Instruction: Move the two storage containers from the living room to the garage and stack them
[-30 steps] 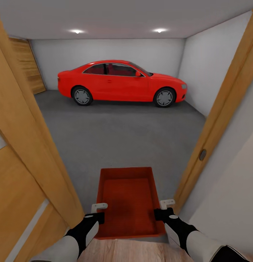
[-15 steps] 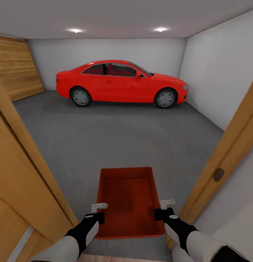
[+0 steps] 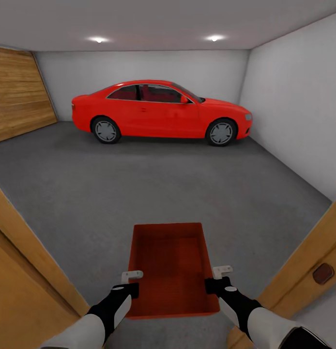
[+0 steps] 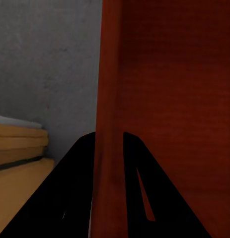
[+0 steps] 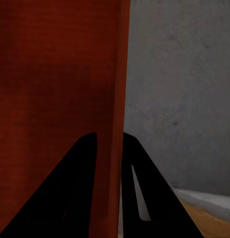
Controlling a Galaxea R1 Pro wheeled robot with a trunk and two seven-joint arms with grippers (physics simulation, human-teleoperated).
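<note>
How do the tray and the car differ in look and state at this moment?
The tray is a small, open, shallow box, while the car is large and closed, with windows and wheels. The tray is carried above the floor, gripped on its side walls by the left claw and right claw; the car stands on the floor by the back wall. Both are red.

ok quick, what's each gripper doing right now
left gripper: shut on the storage container side wall
right gripper: shut on its opposite wall
</note>
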